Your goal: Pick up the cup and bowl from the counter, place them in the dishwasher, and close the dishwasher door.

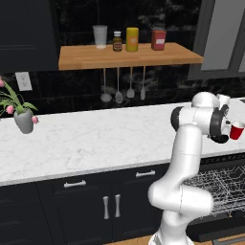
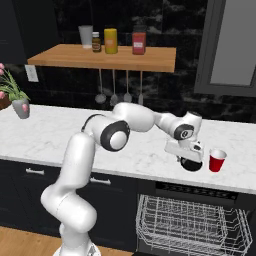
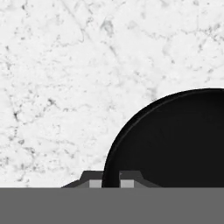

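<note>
Bowl rim: black bowl (image 3: 175,140) sits closest to the wrist camera, its rim running between the two fingertips (image 3: 127,181) at the bottom edge.
Hand state: hand (image 2: 190,159) is pinched nearly shut on that rim, one finger inside the wall, one outside, as far as the hand view shows.
Bowl location: on the bench (image 2: 150,150), near its front edge, directly under the hand and above the dishwasher (image 2: 195,220).
Cup location: cup (image 2: 217,160) stands upright on the bench just right of the bowl, apart from it, untouched.
Dishwasher: door is down out of clear view; wire rack (image 2: 190,222) is pulled out and looks empty.
Bowl handling: looks rigid, thin-walled, smooth and matte. Likely light, but a one-sided rim pinch will let it swing or tip once lifted. Slip risk is moderate.
Grip advice: rim pinch is the only workable hold, since the bowl is too wide to span. Keep the lift slow and level.
Cup handling: small, tapered, plastic-looking, probably very light and easy to knock over. Take it across the upper wall or by the rim.
Task progress: early, neither item is in the rack yet.
Risk: swinging bowl could clip the cup on the way out.
</note>
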Robot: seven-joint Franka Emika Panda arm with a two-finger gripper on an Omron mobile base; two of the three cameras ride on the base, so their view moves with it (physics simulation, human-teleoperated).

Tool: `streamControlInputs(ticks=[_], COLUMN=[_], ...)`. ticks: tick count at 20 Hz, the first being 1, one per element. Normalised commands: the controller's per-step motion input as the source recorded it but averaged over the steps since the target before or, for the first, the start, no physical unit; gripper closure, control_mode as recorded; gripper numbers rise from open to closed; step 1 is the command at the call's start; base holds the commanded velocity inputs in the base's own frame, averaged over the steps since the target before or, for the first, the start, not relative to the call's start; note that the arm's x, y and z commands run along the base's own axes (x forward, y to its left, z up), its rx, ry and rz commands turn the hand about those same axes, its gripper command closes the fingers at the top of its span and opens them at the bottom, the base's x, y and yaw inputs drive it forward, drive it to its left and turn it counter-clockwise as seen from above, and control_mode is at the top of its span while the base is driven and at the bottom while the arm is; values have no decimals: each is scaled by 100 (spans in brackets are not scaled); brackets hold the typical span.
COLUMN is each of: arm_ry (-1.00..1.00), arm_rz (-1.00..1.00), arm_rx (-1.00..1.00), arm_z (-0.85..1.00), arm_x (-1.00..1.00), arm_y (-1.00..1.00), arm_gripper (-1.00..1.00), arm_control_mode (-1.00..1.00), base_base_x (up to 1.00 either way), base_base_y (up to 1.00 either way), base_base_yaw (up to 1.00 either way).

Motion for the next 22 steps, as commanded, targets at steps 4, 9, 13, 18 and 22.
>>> streamControlInputs(ticks=[4, 9, 13, 18, 22], arm_ry=[-18, -19, -20, -15, -11], arm_rz=[10, 13, 7, 0, 0], arm_rx=[0, 0, 0, 0, 0], arm_z=[3, 2, -4, -18, 0], arm_x=[-99, -100, -100, -100, -63], arm_y=[76, 66, 23, -2, -40], arm_gripper=[100, 100, 100, 100, 100], arm_control_mode=[-100, -100, -100, -100, -100], base_base_x=[0, 0, 0, 0, 0], base_base_y=[0, 0, 0, 0, 0], base_base_yaw=[0, 0, 0, 0, 0])
